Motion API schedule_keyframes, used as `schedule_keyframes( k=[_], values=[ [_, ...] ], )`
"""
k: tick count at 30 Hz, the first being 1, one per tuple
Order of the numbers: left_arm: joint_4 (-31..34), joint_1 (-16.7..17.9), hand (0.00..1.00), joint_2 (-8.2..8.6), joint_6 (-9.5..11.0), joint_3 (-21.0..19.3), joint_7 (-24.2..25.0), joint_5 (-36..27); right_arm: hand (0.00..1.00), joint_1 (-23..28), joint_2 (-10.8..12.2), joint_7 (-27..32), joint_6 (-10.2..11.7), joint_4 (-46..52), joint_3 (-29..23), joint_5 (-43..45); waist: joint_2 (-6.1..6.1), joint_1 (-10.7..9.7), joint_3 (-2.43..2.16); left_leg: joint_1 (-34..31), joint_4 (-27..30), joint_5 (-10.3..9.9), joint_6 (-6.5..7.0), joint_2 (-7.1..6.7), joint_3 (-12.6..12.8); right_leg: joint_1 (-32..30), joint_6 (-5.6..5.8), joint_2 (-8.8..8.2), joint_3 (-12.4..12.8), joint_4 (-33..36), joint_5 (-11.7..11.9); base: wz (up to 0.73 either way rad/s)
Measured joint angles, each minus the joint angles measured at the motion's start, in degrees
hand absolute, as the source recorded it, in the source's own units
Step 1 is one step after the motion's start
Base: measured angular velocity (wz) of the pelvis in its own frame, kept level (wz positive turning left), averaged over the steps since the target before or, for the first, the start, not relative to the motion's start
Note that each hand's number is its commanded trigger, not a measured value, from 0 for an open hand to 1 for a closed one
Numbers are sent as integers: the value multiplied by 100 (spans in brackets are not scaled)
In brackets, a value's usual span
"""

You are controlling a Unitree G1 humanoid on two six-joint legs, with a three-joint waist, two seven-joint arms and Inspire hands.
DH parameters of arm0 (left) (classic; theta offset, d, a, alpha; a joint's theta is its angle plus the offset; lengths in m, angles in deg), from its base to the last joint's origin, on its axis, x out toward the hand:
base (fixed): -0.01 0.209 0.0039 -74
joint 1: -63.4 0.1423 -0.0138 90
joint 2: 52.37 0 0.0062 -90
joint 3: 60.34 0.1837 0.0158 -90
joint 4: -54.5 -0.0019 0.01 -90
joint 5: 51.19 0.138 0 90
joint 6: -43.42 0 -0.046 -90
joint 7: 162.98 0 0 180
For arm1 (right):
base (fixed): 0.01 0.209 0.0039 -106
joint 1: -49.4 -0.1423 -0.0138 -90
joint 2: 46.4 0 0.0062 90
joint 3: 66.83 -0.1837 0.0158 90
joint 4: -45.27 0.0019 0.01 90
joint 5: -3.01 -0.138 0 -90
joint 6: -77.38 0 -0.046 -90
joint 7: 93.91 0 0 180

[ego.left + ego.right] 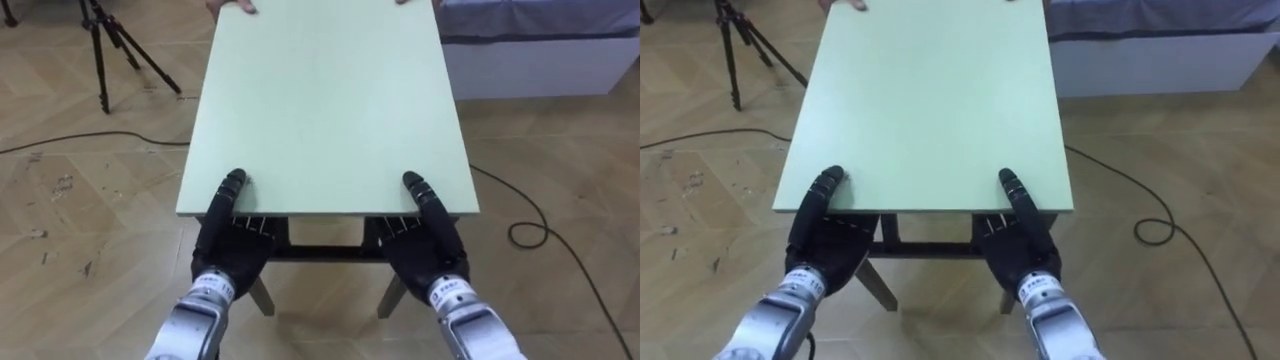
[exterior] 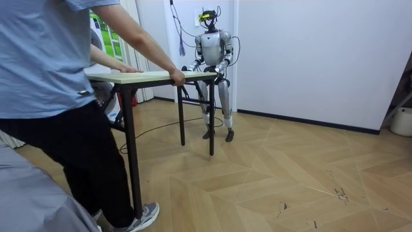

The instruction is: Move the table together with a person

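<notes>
One desk (image 1: 330, 110) stands between the robot and one person (image 2: 58, 84). Its top is a plain pale green rectangle, smooth and bare, with a thin edge, and it sits on dark legs joined by a dark crossbar under the robot's end. The floor under the desk is wood laid in a herringbone pattern.

Two robot hands hold the desk's short edge at the robot's end, one near each corner. The left hand (image 1: 232, 235) pinches that edge, with the thumb lying on top and the fingers reaching beneath the top. The right hand (image 1: 425, 235) grips the same edge in the same way.

At the desk's opposite end, the person's two hands are on the top: one hand (image 2: 176, 78) curls over the edge and the other hand (image 2: 129, 69) lies flat on the surface.

One black tripod (image 1: 110, 45) stands off the desk's left side, and one white-sided bed (image 1: 540, 60) lies off its right side.
</notes>
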Motion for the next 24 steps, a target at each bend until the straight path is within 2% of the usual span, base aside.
schedule_keyframes(
  k=[1, 3, 5, 7, 9, 13, 16, 20, 23, 24],
  values=[
    [76, 109, 100, -2, 85, 30, 44, 34, 100, 57, -21, -5, 38, 46, 65, 1, -14, 3, -9, 0, 2, 0, 0, 12, 0, 0, 0, 11, -5, 1, 0, 0],
    [141, 186, 100, -5, 118, 76, 64, 33, 100, 136, -22, -8, 181, 110, 146, 21, -35, 48, -23, -15, 0, 0, 0, 20, 0, 1, 0, 18, -8, 0, 0, 0],
    [219, 265, 100, -13, 142, 104, 64, 33, 100, 210, -80, -7, 205, 209, 204, 15, -57, 57, -38, -37, -1, 0, 0, 21, -1, -7, 0, 14, -8, -2, 0, 0],
    [364, 411, 100, -36, 249, 198, 71, 32, 100, 338, -168, -8, 306, 364, 327, -1, -80, 65, -52, -56, -7, 0, 0, 18, -1, -23, 0, 4, -4, -1, 0, 0],
    [385, 506, 100, -33, 290, 229, 156, 34, 100, 440, -163, -8, 321, 439, 341, -10, -86, 68, -56, -51, -7, 0, 0, 12, -1, -16, 0, -13, -1, -1, 0, 0],
    [518, 712, 100, -35, 385, 339, 202, 34, 100, 621, -209, -13, 378, 593, 403, -19, -97, 68, -60, -52, -10, 0, 0, 3, -3, -15, 0, -12, -24, -1, 0, 0],
    [551, 778, 100, -38, 510, 448, 215, 32, 100, 696, -245, -46, 563, 636, 529, -83, -105, 66, -60, -63, -15, 0, 0, 9, -2, -17, 0, -11, -70, -2, 0, 1],
    [571, 840, 100, -44, 648, 575, 229, 31, 100, 764, -278, -127, 644, 638, 591, -138, -109, 67, -58, -120, 4, 0, 0, 12, -6, -49, 0, -3, -96, -4, 0, 3],
    [570, 853, 100, -67, 823, 739, 239, 27, 100, 791, -404, -200, 836, 636, 734, -226, -136, 63, -44, -203, 42, 0, 0, 16, -8, -97, 0, -9, -144, -4, 0, 8],
    [570, 853, 100, -105, 890, 802, 277, 21, 100, 801, -450, -245, 917, 635, 799, -295, -179, 64, -44, -302, 153, -1, -1, 18, -10, -137, -3, -16, -148, 5, 1, 4]
  ],
)
